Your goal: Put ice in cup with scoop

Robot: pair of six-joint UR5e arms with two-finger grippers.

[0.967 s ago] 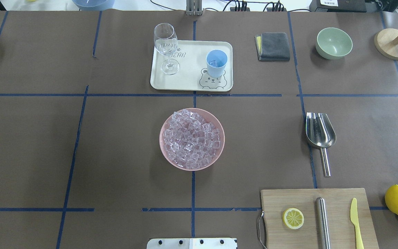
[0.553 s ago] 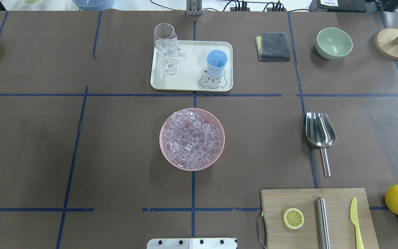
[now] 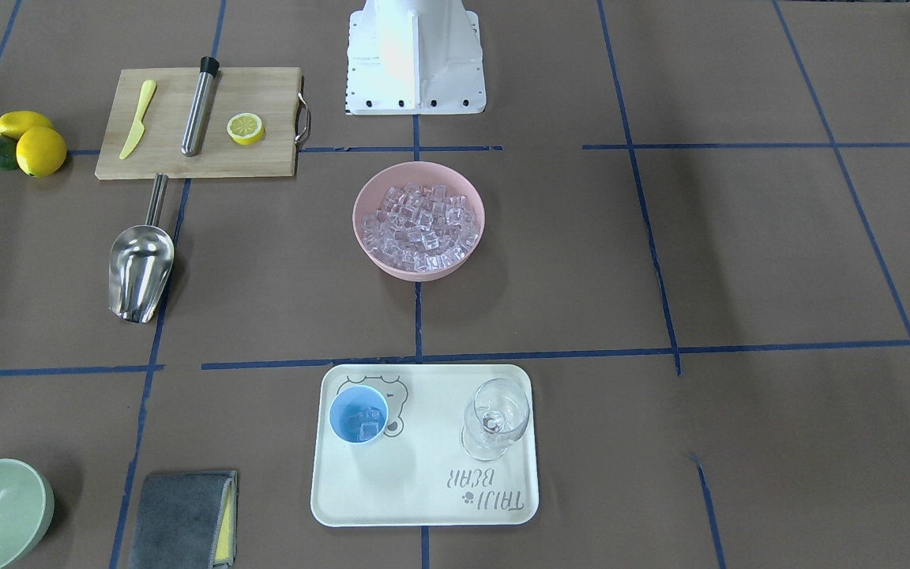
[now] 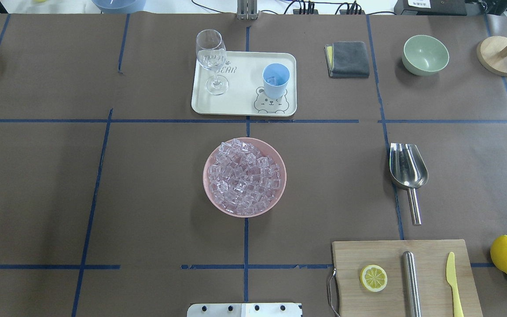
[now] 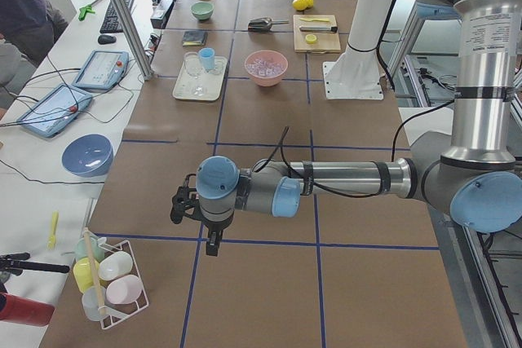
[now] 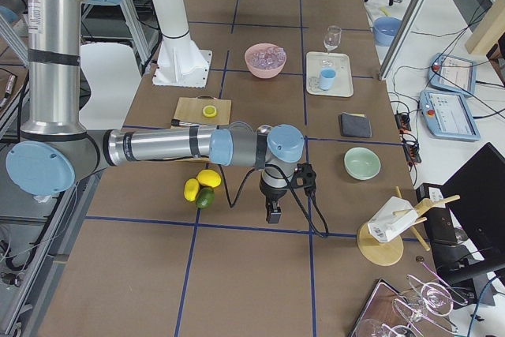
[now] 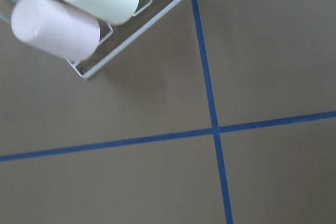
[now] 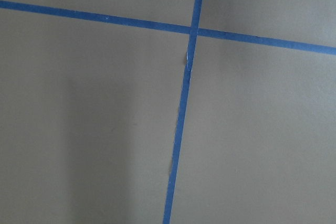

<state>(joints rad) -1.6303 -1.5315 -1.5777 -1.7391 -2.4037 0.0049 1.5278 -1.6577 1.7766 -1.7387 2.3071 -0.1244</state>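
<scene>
The clear glassy ice cubes [image 4: 244, 176] are sitting heaped in the pink round bowl [image 4: 205, 176] at mid-table, well apart from both of my grippers. A few more cubes are lying inside the small light-blue round cup [image 4: 275, 80]. It is standing upright on the cream rectangular tray [image 4: 240, 105], near the clear stemmed wine glass [image 4: 211, 57]. The shiny steel scoop [image 4: 407, 169] is lying flat on the brown paper-covered table [image 4: 148, 198], trough pointing away from my base, and nothing is touching it.

My right gripper [image 6: 273, 212] is hanging fingers-down over bare table out at the right end. The yellow lemons [image 6: 209, 178] are lying just beside it, and the scoop is well apart from it, toward the middle. My left gripper [image 5: 210, 242] is hanging fingers-down at the opposite end, over a crossing of blue tape lines, with the white wire rack [image 7: 130, 37] of pastel cups near it.

Neither gripper is holding the scoop. I cannot tell how wide either one is standing, since each is showing only in a side view.
</scene>
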